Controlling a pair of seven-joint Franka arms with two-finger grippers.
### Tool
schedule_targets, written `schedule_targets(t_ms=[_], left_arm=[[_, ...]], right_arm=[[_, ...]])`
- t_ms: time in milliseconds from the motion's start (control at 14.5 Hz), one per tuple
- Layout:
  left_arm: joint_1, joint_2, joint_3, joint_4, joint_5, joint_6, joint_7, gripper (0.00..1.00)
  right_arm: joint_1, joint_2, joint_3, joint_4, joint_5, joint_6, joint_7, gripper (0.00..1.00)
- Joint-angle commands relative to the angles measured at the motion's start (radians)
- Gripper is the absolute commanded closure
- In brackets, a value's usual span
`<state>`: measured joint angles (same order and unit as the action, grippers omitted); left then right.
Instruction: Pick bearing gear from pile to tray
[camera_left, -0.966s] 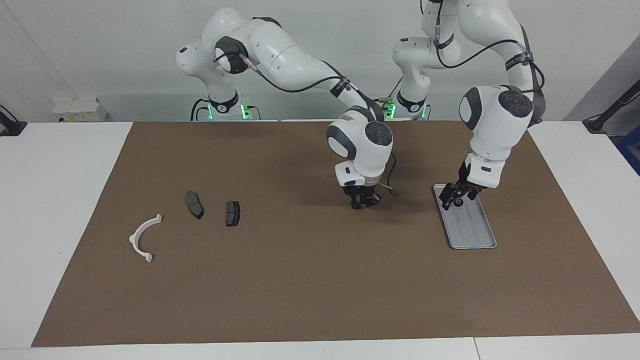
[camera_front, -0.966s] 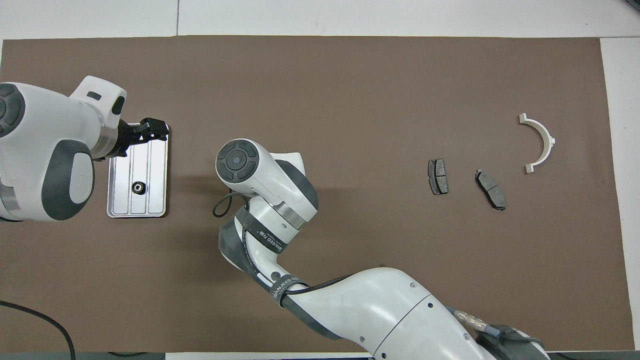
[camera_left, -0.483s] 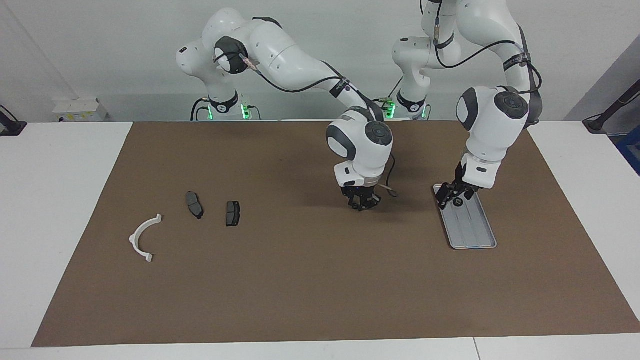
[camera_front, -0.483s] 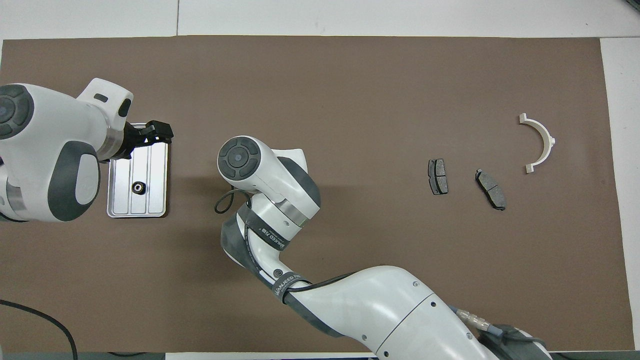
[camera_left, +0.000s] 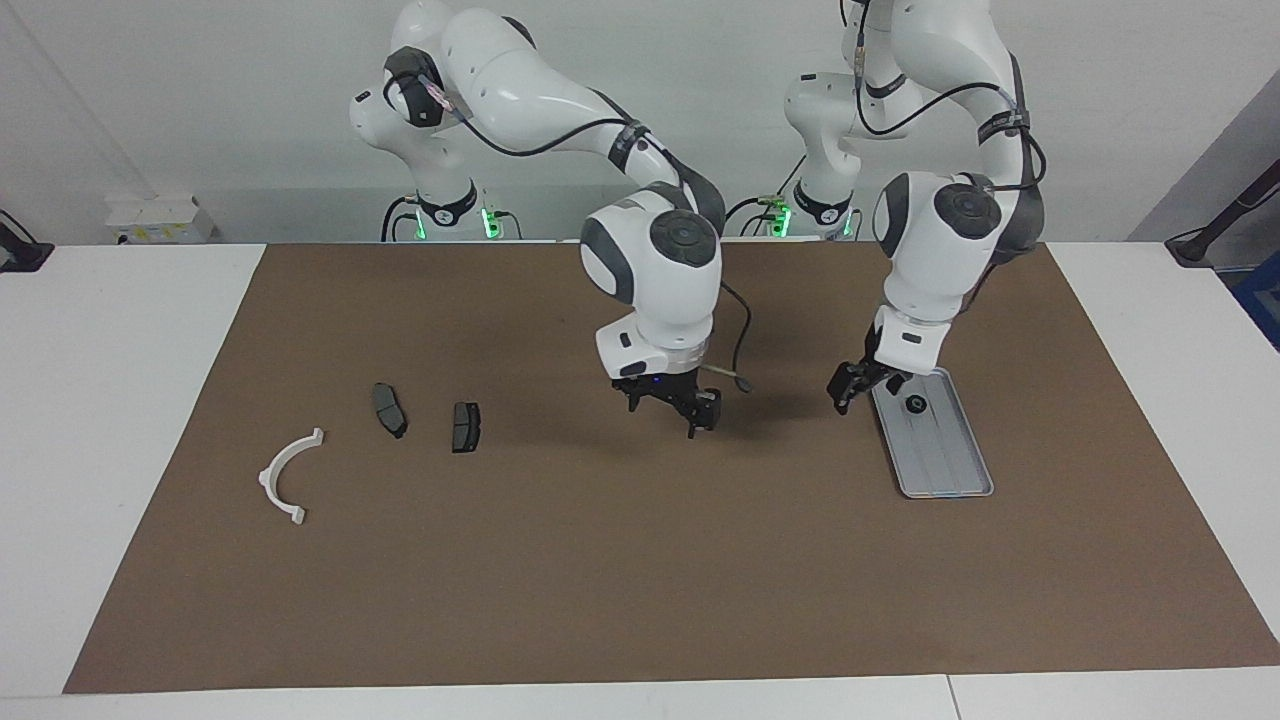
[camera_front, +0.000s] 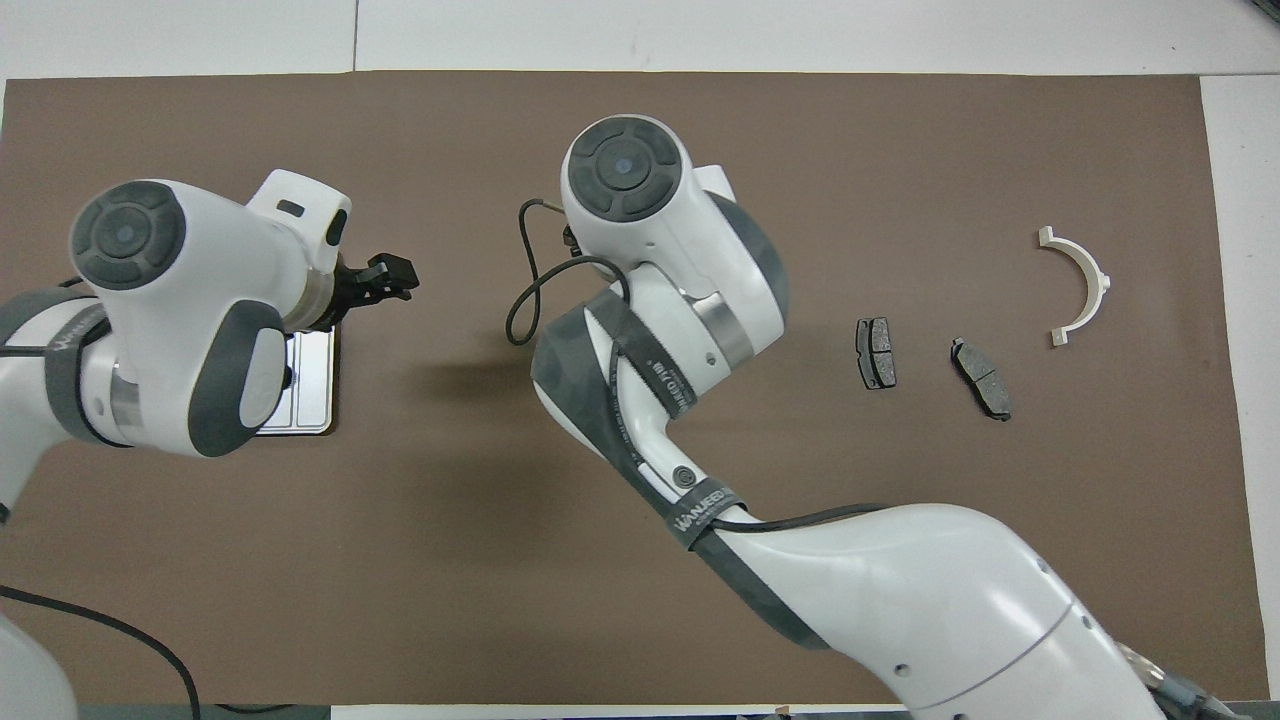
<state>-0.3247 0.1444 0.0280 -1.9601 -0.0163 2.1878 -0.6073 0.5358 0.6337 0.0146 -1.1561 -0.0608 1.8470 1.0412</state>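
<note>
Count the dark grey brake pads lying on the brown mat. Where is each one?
2. One brake pad lies beside the other brake pad, which is nearer the white bracket, toward the right arm's end. None seems hidden.

One high camera faces the robots, another looks steeply down; both share the mat (camera_left: 600, 560).

1. The right arm reaches from its base toward mid-table, wrist bent down; the right gripper (camera_left: 672, 403) hangs low with fingers spread.
2. The left arm bends steeply down; the left gripper (camera_left: 848, 387) (camera_front: 385, 283), at three o'clock of the right gripper in the facing view, has parted fingers.
</note>
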Motion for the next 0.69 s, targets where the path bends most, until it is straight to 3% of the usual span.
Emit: schedule_targets(t_ms=[0, 207, 345, 621], left_arm=[[-0.140, 0.062, 0.017, 0.029, 0.002, 0.023, -0.173, 0.09], [-0.243, 0.219, 0.021, 0.124, 0.010, 0.037, -0.296, 0.23], [-0.254, 0.207, 0.018, 0.089, 0.012, 0.024, -0.301, 0.38], [-0.280, 0.192, 0.017, 0.026, 0.012, 0.081, -0.318, 0.41]], right_arm=[[-0.072, -0.090, 0.018, -0.025, 0.010, -0.060, -0.156, 0.00], [-0.163, -0.169, 0.016, -0.033, 0.074, -0.110, -0.365, 0.00], [-0.215, -0.212, 0.016, -0.036, 0.085, -0.149, -0.528, 0.00], [-0.325, -0.307, 0.015, -0.092, 0.097, -0.181, -0.754, 0.00]])
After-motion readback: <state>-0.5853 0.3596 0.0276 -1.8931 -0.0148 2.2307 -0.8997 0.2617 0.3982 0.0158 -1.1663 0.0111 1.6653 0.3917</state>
